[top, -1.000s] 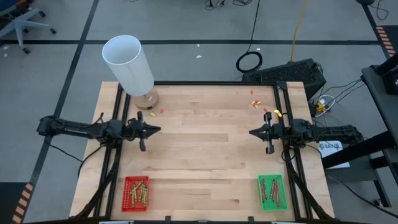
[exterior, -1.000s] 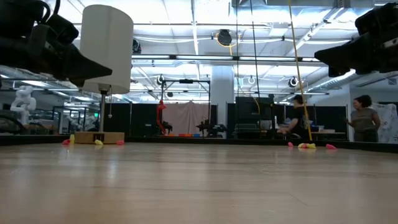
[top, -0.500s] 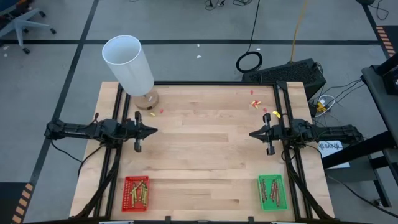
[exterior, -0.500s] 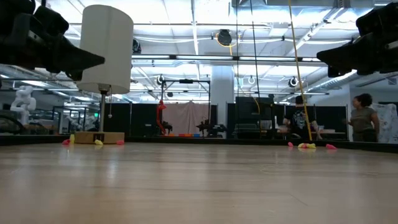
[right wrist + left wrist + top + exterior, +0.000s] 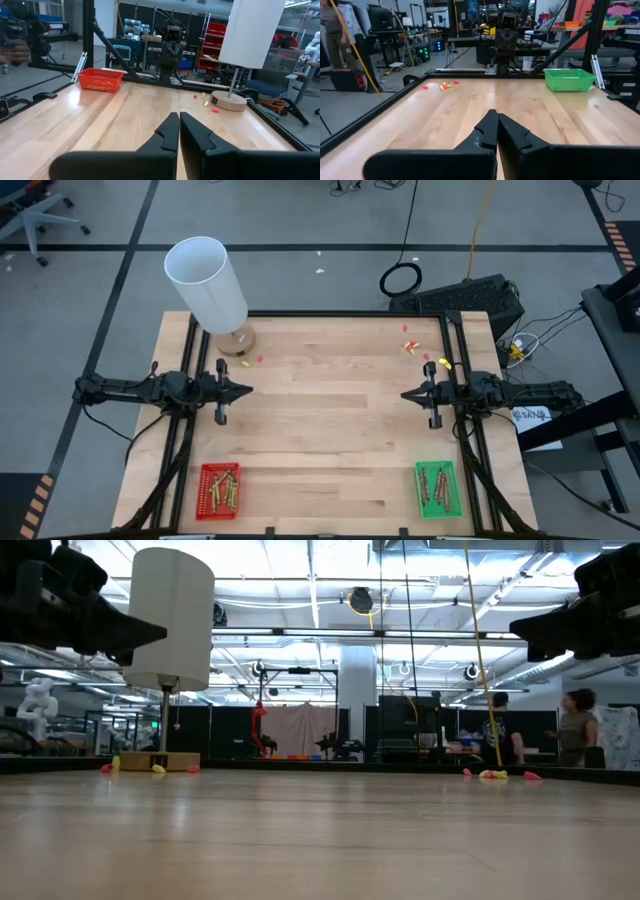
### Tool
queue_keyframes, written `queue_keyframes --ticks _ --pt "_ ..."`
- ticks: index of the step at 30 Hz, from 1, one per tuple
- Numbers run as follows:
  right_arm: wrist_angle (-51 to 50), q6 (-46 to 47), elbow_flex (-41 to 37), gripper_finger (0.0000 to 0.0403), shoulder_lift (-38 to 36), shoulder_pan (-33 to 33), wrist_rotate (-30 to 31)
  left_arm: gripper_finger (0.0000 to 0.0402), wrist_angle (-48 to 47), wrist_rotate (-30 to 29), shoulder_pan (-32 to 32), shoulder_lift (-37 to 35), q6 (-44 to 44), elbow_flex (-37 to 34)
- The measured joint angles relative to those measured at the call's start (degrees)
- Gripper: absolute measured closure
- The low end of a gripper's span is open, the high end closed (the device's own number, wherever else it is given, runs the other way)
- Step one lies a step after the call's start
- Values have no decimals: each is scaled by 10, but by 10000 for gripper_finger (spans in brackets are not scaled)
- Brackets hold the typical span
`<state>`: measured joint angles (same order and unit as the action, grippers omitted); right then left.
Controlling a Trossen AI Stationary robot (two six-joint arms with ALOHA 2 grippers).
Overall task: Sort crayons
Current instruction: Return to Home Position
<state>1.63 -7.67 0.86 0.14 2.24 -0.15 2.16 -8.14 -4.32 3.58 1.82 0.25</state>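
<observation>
Both arms are parked over the table's sides and no crayon is held. The left gripper [image 5: 250, 389] is pressed together on nothing, fingertips met, and the right gripper [image 5: 405, 394] is likewise closed and empty. The two sets of jaws are aimed at each other across bare wood, well apart. The thin, short brownish-olive crayons [image 5: 221, 492] are found in the small red mesh tray [image 5: 201, 492], off to the side of the left jaws toward the table's front edge and a little behind their tips. The reddish crayons [image 5: 436, 485] are lodged in the small green mesh tray [image 5: 455, 490], placed the same way off the right jaws. Each tray is plainly nearer its own arm. The sticks are laid roughly along the trays' long sides, so their long axes run crosswise to the line on which the jaws point; which end is the tip cannot be told. No loose crayon is made out on the boards, only tiny red and yellow scraps [image 5: 410, 346] beyond both the right and the left jaws, and a white cylindrical lamp on a round wooden base [image 5: 207, 278] beyond the left. The sorting is judged finished.
</observation>
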Motion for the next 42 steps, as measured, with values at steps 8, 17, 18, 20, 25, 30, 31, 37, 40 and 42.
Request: queue_keyframes --ticks 8,17,18,20,25,30,31,37,40,42 --pt "2 13 0 403 0 0 0 388 -1 0 0 -8 1 0" --pt "0 13 0 403 0 0 -1 388 -4 14 0 -8 -15 0" --pt "0 11 0 403 0 0 0 388 -5 20 0 -8 -15 0" --pt "0 11 0 403 0 0 0 388 -5 21 0 -8 -15 0" --pt "0 10 0 403 0 0 0 388 -5 21 0 -8 -1 0" --pt "-1 10 0 403 0 0 0 388 -5 21 0 -8 5 0" --pt "-1 10 0 403 0 0 0 388 -5 21 0 -8 5 0" --pt "-1 10 0 403 0 0 0 388 0 -7 9 -8 33 0" --pt "-1 10 0 403 0 0 0 388 0 -5 22 -11 30 0" --pt "-1 10 0 403 0 0 0 389 -3 12 27 -11 20 0"
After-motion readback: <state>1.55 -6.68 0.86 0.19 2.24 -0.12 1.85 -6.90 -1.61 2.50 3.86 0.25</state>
